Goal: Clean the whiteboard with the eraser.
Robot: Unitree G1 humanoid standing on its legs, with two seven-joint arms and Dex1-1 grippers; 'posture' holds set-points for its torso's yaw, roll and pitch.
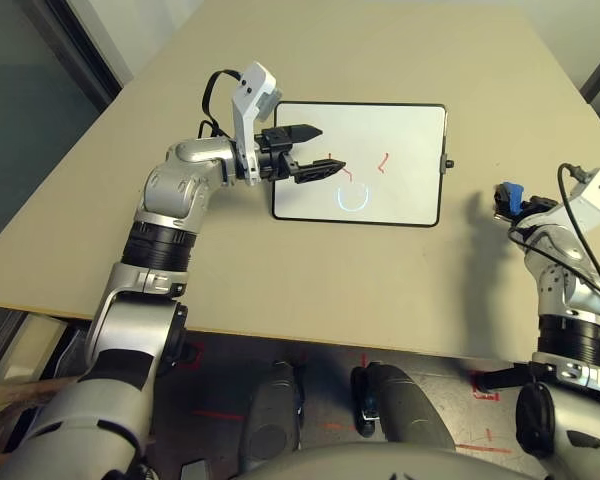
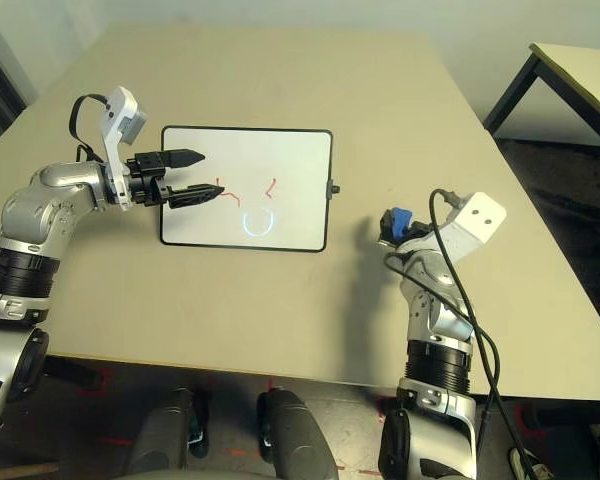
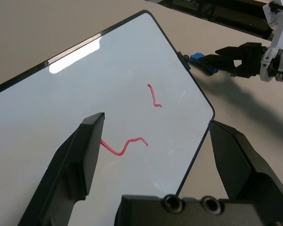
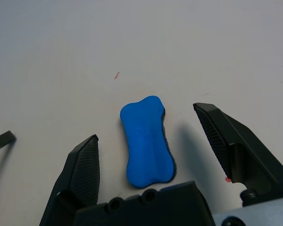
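The eraser [image 4: 146,141] lies on the bench [image 2: 280,300] right of the whiteboard [image 2: 280,150] — directly under the right gripper [image 4: 148,125], jaws wide and straddling it, its long axis running along the fingers — while the left gripper [image 1: 315,150], also wide, hovers over the board's left part.

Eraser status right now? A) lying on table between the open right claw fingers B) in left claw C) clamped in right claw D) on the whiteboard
A: the eraser lies flat on the table, with a gap to each finger of the open right claw, off the whiteboard.
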